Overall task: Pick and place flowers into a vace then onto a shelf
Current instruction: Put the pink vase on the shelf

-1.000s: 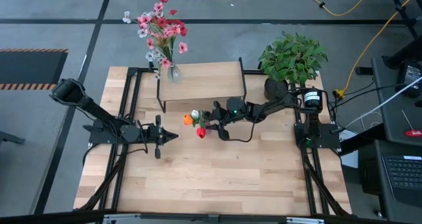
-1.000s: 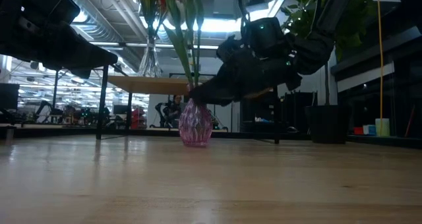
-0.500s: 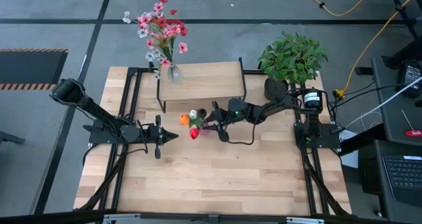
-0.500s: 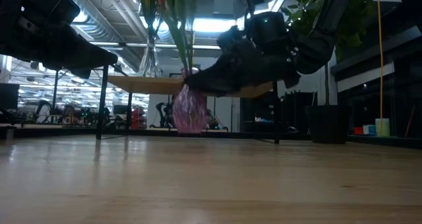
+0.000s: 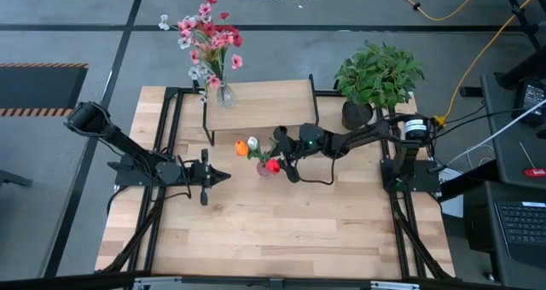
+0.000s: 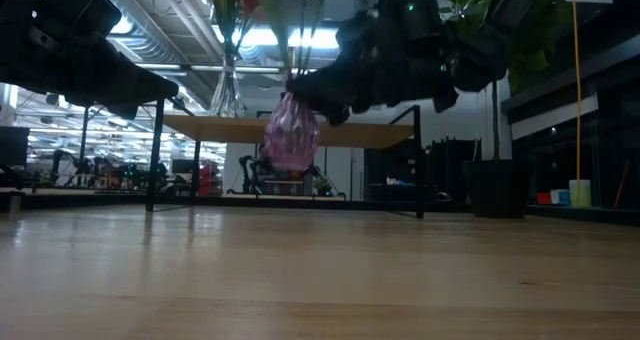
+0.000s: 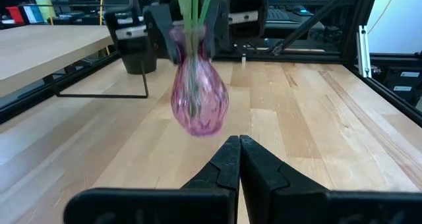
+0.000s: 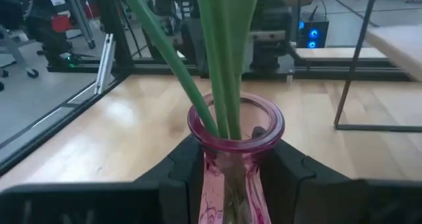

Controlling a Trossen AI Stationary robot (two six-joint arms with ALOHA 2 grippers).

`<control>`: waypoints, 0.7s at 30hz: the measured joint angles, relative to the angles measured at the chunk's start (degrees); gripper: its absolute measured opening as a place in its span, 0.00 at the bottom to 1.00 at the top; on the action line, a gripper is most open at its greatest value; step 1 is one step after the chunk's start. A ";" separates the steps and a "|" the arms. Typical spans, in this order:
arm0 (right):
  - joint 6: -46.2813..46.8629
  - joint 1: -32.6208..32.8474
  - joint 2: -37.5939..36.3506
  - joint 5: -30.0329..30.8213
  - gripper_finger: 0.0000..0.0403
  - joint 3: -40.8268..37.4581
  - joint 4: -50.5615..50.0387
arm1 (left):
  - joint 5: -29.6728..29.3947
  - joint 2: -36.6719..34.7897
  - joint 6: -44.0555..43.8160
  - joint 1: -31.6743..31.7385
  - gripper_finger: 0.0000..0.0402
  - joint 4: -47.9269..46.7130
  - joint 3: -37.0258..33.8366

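My right gripper (image 8: pixel 234 174) is clamped on the pink glass vase (image 6: pixel 291 137) of tulips (image 5: pixel 260 151), held clear of the table (image 5: pixel 281 226), seemingly just before the shelf's (image 5: pixel 264 102) front edge. My left gripper (image 7: pixel 237 159) sits closed near the table's left edge.

The right gripper (image 5: pixel 275 159) reaches toward the table's middle, its dark fingers (image 8: pixel 181 168) clamped on a pink glass vase (image 6: pixel 291 137) (lifted clear). The left gripper (image 5: pixel 223 177) waits shut near the left edge.

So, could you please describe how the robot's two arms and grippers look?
Both arms are dark, jointed, and mounted on black frame rails. The right arm carries a green light, a black cable and a silver-white motor ring. The left gripper has dark, tapered fingers meeting in a point.
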 joint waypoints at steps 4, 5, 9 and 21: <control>-0.13 -0.02 -4.71 0.05 0.27 0.00 -4.50 | -0.02 -0.01 0.04 -0.01 0.01 -0.01 -0.02; -0.14 -0.02 -6.04 0.07 0.27 0.00 -6.00 | -0.06 -0.01 0.05 0.02 0.01 -0.02 -0.02; -1.92 -0.02 -10.64 1.98 0.27 0.00 -10.56 | -0.17 -0.01 0.05 -0.01 0.01 0.00 -0.02; -6.57 -0.07 -22.97 22.30 0.27 0.02 -16.17 | -2.14 0.00 0.01 0.02 0.01 0.00 -0.02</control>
